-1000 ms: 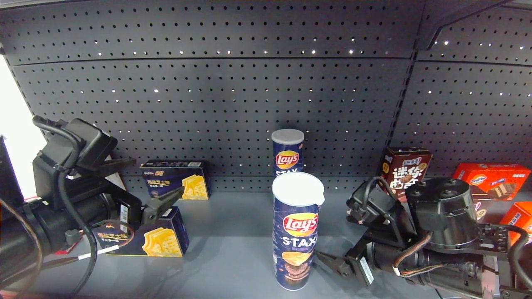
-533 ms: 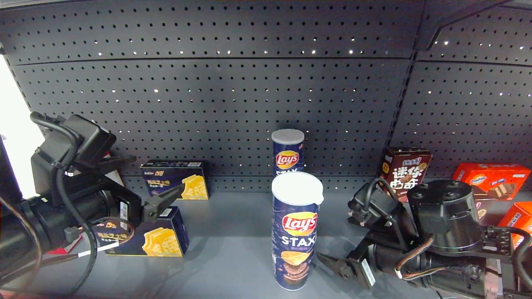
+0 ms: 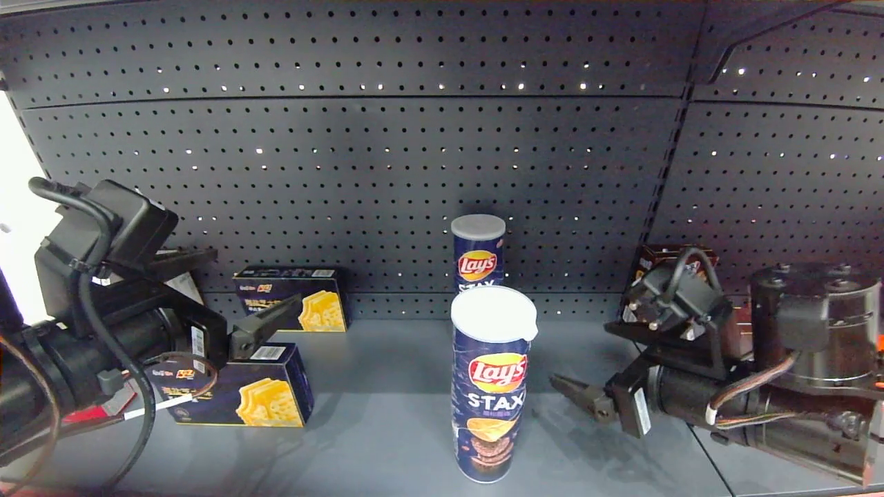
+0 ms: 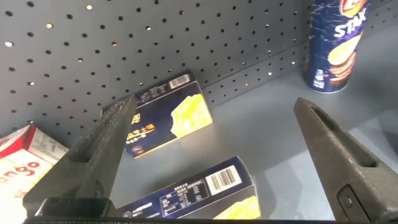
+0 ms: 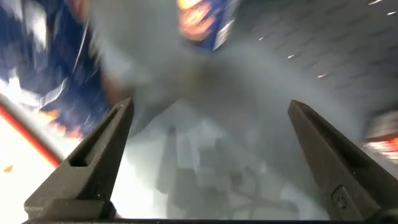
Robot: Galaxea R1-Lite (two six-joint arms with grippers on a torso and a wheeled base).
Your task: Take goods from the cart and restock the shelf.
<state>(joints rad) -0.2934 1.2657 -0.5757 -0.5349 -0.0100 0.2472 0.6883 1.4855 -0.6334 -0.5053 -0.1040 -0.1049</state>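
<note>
On the dark grey shelf [image 3: 387, 421], near the middle of its front edge, a tall chip can [image 3: 492, 386] stands upright with a white lid. Its dark-blue label carries a round red-and-yellow logo, white block letters beneath it and pictures of chips lower down. Straight behind it, at the back edge against the pegboard [image 3: 345, 172], a second can [image 3: 478, 254] of the same kind stands upright under a grey lid.

Toward the shelf's left end lie two dark-blue cracker boxes, each printed with yellow square crackers and gold writing too small to read. The front box [image 3: 242, 393] sits closer to the front edge and has a white barcode panel on its top face. The rear box [image 3: 293, 298] stands at the back edge. A red-and-white pack [image 4: 28, 152] with orange letters lies farther left.

The left gripper [image 4: 214, 104] hangs just above the front box, its jaws spread wide and holding nothing. The right gripper [image 5: 209, 107] is low over the shelf to the right of the front can, pointing at it but apart from it, jaws likewise spread and empty. Behind the right arm, at the back edge, the top of a brown box [image 3: 652, 257] peeks out
</note>
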